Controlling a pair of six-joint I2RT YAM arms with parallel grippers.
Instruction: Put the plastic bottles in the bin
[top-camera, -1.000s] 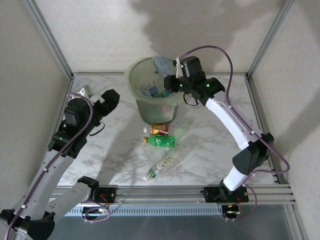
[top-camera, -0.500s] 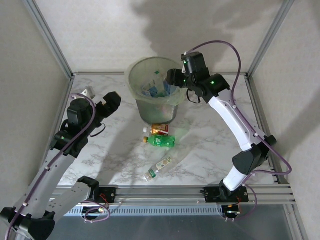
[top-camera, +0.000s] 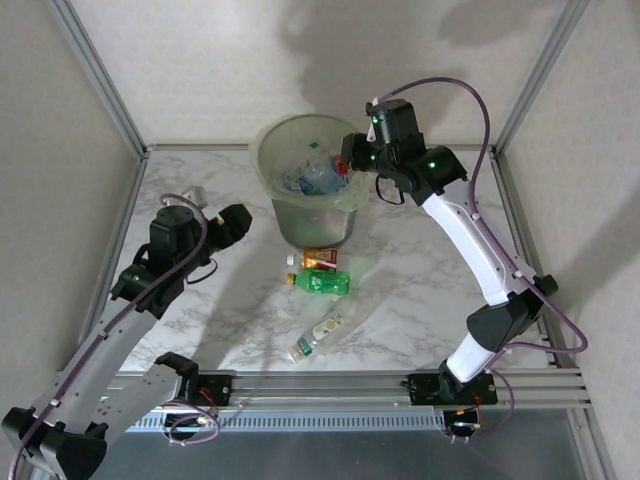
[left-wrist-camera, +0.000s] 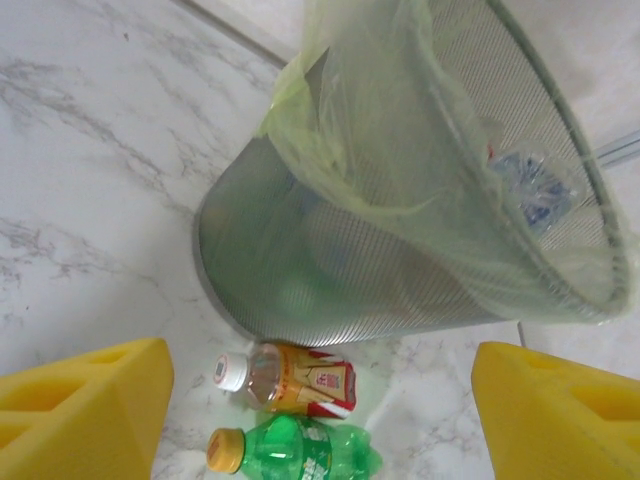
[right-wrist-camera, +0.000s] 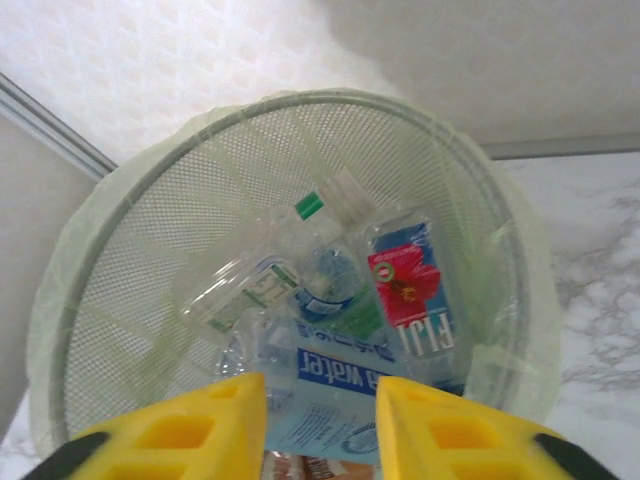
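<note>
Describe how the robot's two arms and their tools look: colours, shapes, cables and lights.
The left arm and right arm have pale links between black joint housings dotted with small green lights. A purple cable loops along each. The left tool and right tool each carry two blocky yellow fingers with triangular recesses.

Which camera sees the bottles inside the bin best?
The right wrist view: it looks straight down into the bin, so the bottles and labels look big. The top view shows them small; the left wrist view glimpses some through the wall.
</note>
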